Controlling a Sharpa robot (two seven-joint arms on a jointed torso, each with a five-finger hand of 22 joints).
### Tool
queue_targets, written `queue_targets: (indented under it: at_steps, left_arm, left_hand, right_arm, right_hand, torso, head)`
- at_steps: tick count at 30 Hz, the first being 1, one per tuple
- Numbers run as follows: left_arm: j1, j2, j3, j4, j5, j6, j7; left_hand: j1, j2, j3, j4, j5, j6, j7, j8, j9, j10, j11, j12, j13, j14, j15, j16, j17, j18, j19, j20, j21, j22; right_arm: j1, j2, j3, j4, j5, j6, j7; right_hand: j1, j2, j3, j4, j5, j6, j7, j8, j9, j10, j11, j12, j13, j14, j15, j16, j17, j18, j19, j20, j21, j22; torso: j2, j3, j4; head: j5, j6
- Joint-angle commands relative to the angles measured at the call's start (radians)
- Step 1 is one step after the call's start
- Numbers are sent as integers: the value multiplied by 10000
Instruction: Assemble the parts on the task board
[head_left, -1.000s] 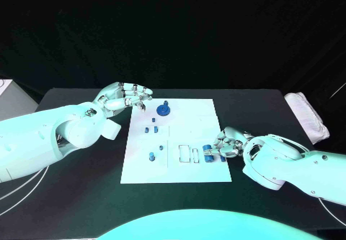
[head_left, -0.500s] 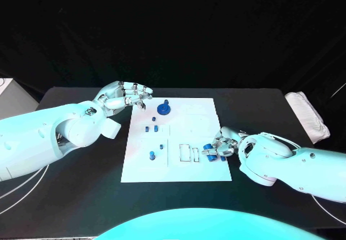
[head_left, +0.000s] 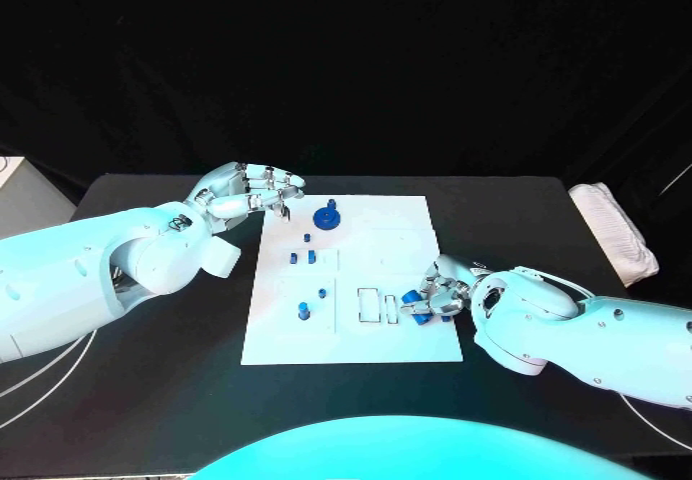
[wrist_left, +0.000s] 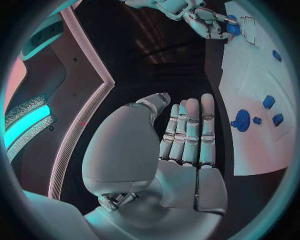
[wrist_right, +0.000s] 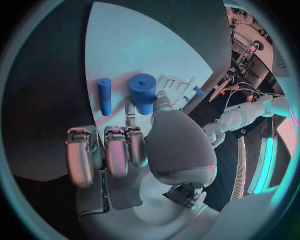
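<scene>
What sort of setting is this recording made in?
Probably a robot lab or test bench: a black table against dark backdrop, a white task board with small blue parts, and the left hand and right hand of white arms.

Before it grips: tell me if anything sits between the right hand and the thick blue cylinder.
Nothing visible does. The right hand has its fingertips at the thick blue cylinder; a thinner blue peg lies beside it, off to the side.

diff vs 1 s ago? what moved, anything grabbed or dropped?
The right hand has slid a little inward along the near right part of the task board, fingers at the blue cylinders there; whether it grips one is unclear. The left hand hangs unchanged off the board's far left corner, holding nothing. The other parts stayed put.
</scene>
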Motion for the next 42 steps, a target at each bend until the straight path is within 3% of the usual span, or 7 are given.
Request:
queue_targets:
  at_steps: [1, 8, 15, 22, 26, 36, 42]
  left_arm:
    - [2, 16, 6, 28, 73, 171, 46]
    - [2, 31, 6, 11, 73, 167, 34]
    - [3, 50, 6, 7, 73, 160, 22]
    - [3, 69, 7, 14, 62, 218, -28]
    - [4, 84, 7, 26, 52, 261, -64]
    - [5, 78, 7, 41, 42, 277, -88]
    - [6, 78, 7, 44, 40, 286, -99]
  left_hand:
    - [16, -58, -51, 8, -13, 36, -16, 45, -18, -58, -6, -26, -15, 5, 54, -51, 15, 56, 83, 14, -62, -15]
    - [19, -50, -51, 14, -11, 41, -16, 49, -18, -62, -5, -27, -17, 4, 55, -52, 16, 56, 84, 15, -67, -18]
    - [19, -50, -51, 14, -11, 41, -16, 49, -18, -62, -5, -27, -17, 4, 55, -52, 16, 56, 84, 15, -67, -18]
    - [38, -29, -51, 25, -6, 80, -34, 74, -12, -73, -8, -29, -21, 1, 55, -57, 19, 56, 88, 15, -81, -27]
    - [38, -32, -55, 27, -7, 84, -36, 77, -11, -80, -7, -31, -23, -2, 55, -58, 19, 56, 88, 16, -84, -28]
    - [38, -32, -55, 27, -7, 84, -36, 77, -11, -80, -7, -31, -23, -2, 55, -58, 19, 56, 88, 16, -84, -28]
    - [38, -32, -55, 27, -7, 84, -36, 77, -11, -80, -7, -31, -23, -2, 55, -58, 19, 56, 88, 16, -84, -28]
  right_arm:
    - [-101, -14, -74, 106, 522, -336, 127]
    - [211, -191, -38, 472, 1509, -1387, 550]
    - [610, -247, -11, 836, 2362, -1851, 753]
    - [680, 232, -12, 706, 2973, -1606, 882]
    - [584, 611, -24, 494, 3117, -1281, 829]
    - [413, 1077, -37, 187, 2994, -955, 586]
    - [394, 1164, -38, 12, 2662, -908, 522]
  right_hand:
    - [122, 65, 75, 29, 37, 84, -44, 78, 24, 552, -74, 20, 1929, 958, -51, 46, 2245, -191, 1020, -106, 94, 2594]
    - [306, 231, 192, -10, 37, 262, -128, 152, 13, 488, -150, -90, 1821, 956, -114, 43, 2244, -197, 1026, -152, 128, 2604]
    - [339, 275, 215, -5, 37, 287, -138, 154, 4, 493, -161, -93, 1824, 975, -123, 68, 2330, -216, 1042, -161, 221, 2629]
    - [330, 333, 229, 12, 34, 317, -149, 156, -9, 492, -172, -105, 1816, 985, -132, 82, 2376, -220, 1046, -171, 245, 2635]
    - [315, 362, 231, 22, 31, 341, -156, 159, -15, 543, -178, -49, 1888, 970, -137, 62, 2310, -217, 1043, -175, 228, 2631]
    - [67, 421, 135, 43, 14, 459, -193, 172, -50, 640, -212, 41, 2019, 969, -167, 59, 2309, -220, 1046, -203, 245, 2635]
    - [-20, 422, 97, 44, 13, 485, -203, 175, -60, 649, -221, 45, 2031, 971, -175, 62, 2319, -220, 1046, -211, 241, 2634]
  torso:
    - [-11, -2, 10]
    - [-14, -9, 11]
    - [-4, -13, -6]
    - [0, -3, -10]
    - [1, -9, 35]
    - [11, -6, -5]
    - [1, -12, 10]
  head:
    - [7, 22]
    - [14, 24]
    - [3, 28]
    - [4, 22]
    - [-16, -4]
    - [21, -29]
    - [26, -52]
